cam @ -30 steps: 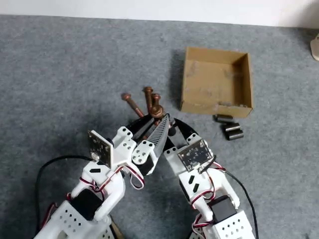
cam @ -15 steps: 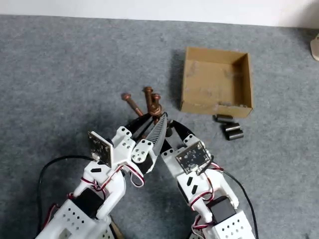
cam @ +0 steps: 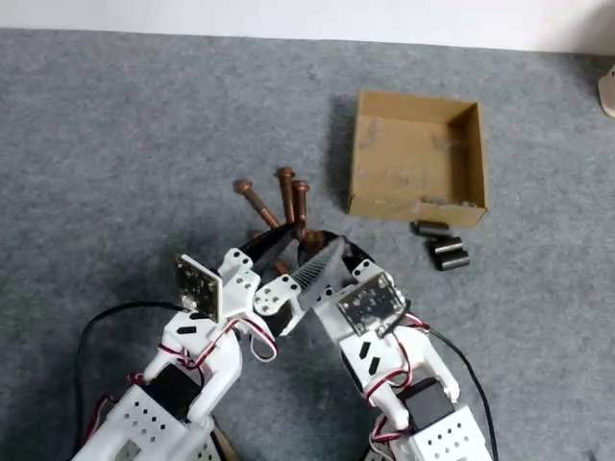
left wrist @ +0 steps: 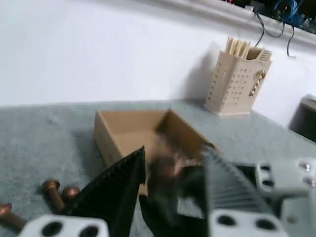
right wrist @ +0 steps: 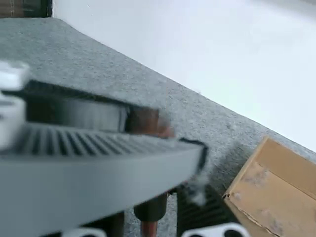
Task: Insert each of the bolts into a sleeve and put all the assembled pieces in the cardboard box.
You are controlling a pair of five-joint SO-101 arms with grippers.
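Observation:
Three loose copper bolts [cam: 286, 197] lie on the grey mat just beyond both grippers, also seen in the left wrist view as bolts [left wrist: 52, 190]. The cardboard box [cam: 418, 206] stands open at the back right, with black sleeves [cam: 442, 247] beside its near corner. My left gripper [cam: 315, 240] is open, its black finger [left wrist: 118, 192] and grey finger [left wrist: 227, 187] either side of a blurred copper bolt [left wrist: 167, 168]. My right gripper [right wrist: 148, 222] is shut on that bolt [right wrist: 150, 210] from below. Whether a sleeve is on it I cannot tell.
A perforated beige holder with sticks [left wrist: 237, 76] stands by the white wall beyond the box [left wrist: 118, 138]. The two arms' bodies crowd the near edge of the mat. Open mat lies to the left and far side.
Both grippers have stayed nearly in place. The left gripper's grey finger has swung more sideways, widening the gap, and the third loose bolt now shows in full.

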